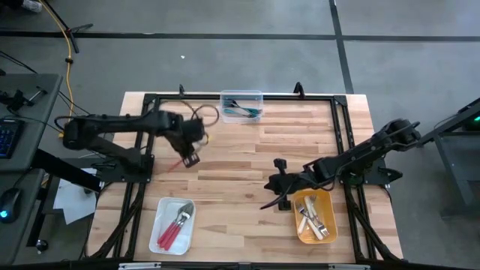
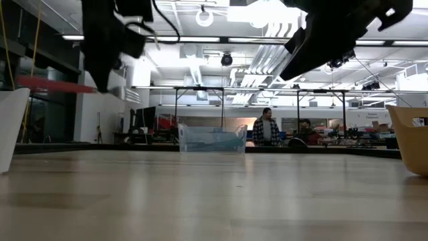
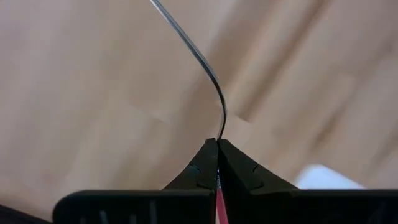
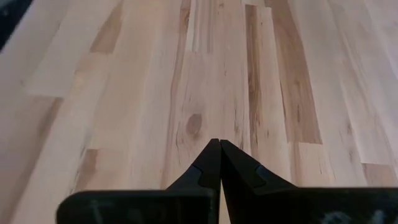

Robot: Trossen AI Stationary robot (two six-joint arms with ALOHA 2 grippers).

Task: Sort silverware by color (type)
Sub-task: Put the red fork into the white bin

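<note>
While both arms reach over the wooden table (image 1: 240, 161), the high view shows the left gripper (image 1: 189, 156) above the boards at about ten o'clock from the table's middle, clamped on a pink-red fork (image 1: 174, 163) that trails away toward eight o'clock. The right gripper (image 1: 274, 196) sits at about four o'clock from the middle, its fingers pressed together on nothing, just beside the yellow bin (image 1: 315, 217). That bin, at five o'clock, holds white-cream forks (image 1: 312, 219). A white tray (image 1: 174, 226) at seven o'clock holds more pink-red forks (image 1: 174, 229), heads of silver metal toward twelve. A clear box (image 1: 241, 106) at twelve o'clock, against the far edge, holds teal-blue forks (image 1: 244, 113).

From table height, the low view shows the held fork's pink-red handle (image 2: 57, 85) level in the air at ten o'clock, well above the boards, under the dark left arm. The clear box (image 2: 211, 139) stands at the far edge, centre. A white tray wall (image 2: 12, 127) is at nine o'clock, the yellow bin's side (image 2: 411, 137) at three. Two people (image 2: 269, 129) stand in the room beyond.

Through the left wrist view, the fingers (image 3: 199, 171) are shut on the fork: a thin metal stem (image 3: 205, 65) curves away ahead, and a sliver of pink-red handle (image 3: 219, 205) shows between them.

Through the right wrist view, the right gripper (image 4: 216, 163) is closed and empty over bare boards.
</note>
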